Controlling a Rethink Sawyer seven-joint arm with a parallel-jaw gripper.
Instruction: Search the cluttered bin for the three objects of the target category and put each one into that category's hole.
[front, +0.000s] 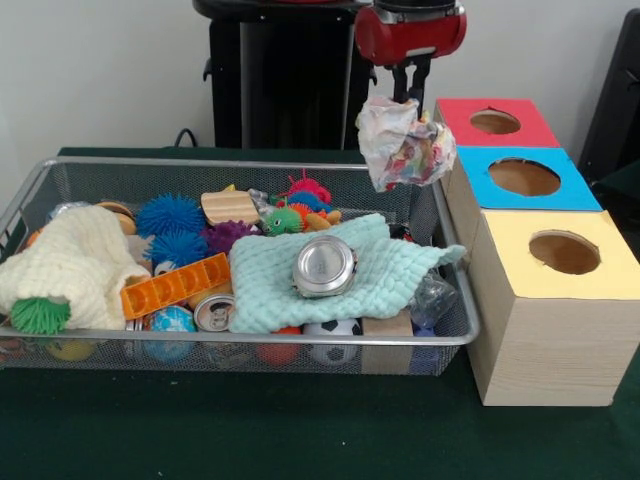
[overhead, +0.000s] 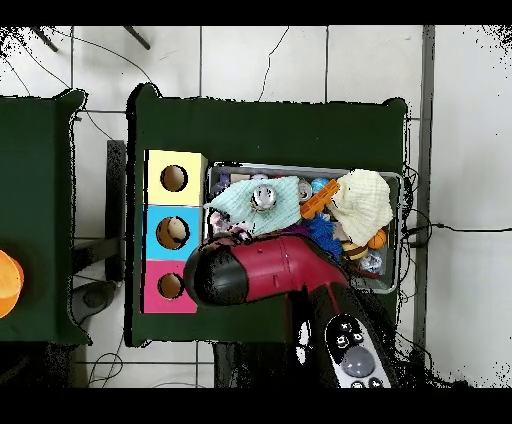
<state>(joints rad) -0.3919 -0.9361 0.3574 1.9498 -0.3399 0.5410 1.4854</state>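
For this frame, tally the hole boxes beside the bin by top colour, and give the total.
Red-topped box: 1
Blue-topped box: 1
Yellow-topped box: 1
Total: 3 boxes, one round hole each, in a row beside the wire bin.

White wall (front: 100, 70), pale tiled floor (overhead: 260, 60), green table (front: 300, 430).
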